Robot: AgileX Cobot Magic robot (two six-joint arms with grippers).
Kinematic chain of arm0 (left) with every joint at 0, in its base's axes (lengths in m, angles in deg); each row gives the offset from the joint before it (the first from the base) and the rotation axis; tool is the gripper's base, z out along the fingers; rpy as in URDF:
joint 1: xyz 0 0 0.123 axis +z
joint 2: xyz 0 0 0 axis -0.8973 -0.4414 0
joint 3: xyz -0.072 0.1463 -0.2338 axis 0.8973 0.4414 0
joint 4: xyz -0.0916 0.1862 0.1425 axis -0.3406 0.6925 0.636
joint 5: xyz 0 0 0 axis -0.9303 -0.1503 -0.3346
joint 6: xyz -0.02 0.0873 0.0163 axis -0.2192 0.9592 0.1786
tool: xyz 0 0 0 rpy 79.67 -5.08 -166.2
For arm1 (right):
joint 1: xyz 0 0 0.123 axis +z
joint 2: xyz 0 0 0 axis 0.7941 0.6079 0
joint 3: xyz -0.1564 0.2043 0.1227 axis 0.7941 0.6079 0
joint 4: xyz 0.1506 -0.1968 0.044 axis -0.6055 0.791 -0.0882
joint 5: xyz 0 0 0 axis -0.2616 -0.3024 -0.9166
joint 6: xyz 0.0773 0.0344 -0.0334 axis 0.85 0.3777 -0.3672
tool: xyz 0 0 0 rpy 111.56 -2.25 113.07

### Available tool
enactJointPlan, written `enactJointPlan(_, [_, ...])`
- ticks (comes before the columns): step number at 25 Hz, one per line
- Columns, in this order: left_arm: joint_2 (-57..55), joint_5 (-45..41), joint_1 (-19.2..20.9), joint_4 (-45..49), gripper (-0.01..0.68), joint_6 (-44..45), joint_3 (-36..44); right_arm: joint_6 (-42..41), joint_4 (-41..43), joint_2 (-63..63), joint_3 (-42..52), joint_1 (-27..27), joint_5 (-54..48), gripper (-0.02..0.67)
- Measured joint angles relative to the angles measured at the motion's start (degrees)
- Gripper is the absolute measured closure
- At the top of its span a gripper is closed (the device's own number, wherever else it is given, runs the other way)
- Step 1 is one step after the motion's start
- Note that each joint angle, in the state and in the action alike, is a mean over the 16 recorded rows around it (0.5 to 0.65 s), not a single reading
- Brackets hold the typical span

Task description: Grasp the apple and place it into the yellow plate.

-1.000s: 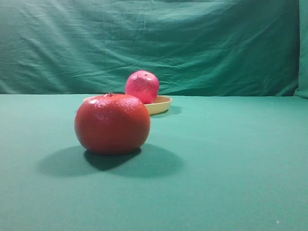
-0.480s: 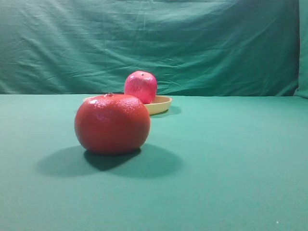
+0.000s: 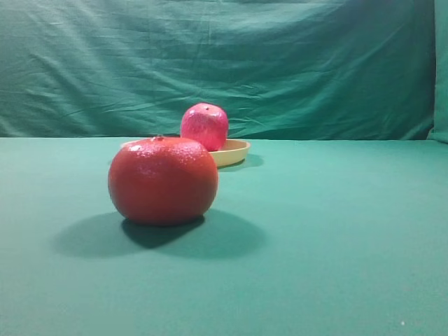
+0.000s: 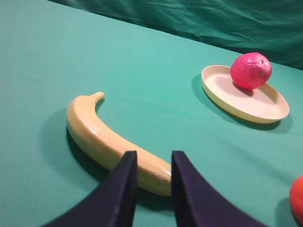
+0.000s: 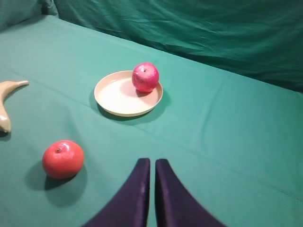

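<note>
An orange-red fruit (image 3: 163, 180) with dimpled skin sits on the green-covered bench (image 3: 336, 231), casting a shadow to both sides. A yellow banana (image 4: 111, 142) lies on its side, well apart from it. Wrinkled green cloth (image 3: 210, 63) hangs behind as a backdrop.

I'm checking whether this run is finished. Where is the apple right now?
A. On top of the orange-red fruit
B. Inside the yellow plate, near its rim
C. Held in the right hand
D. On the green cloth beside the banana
B. In the right wrist view the apple sits inside the yellow plate by its far rim, and the right hand is shut and empty, well back from it.
</note>
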Motion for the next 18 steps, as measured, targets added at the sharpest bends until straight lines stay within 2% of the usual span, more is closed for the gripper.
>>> enactJointPlan(7, [0.00, 0.00, 0.00, 0.00, 0.516, 0.00, 0.00, 0.00, 0.67, -4.35, 8.46, -5.42, 7.21, 0.649])
enactJointPlan(18, [0.00, 0.00, 0.00, 0.00, 0.516, 0.00, 0.00, -0.04, 0.72, -18.42, 28.64, -14.93, 20.55, 0.649])
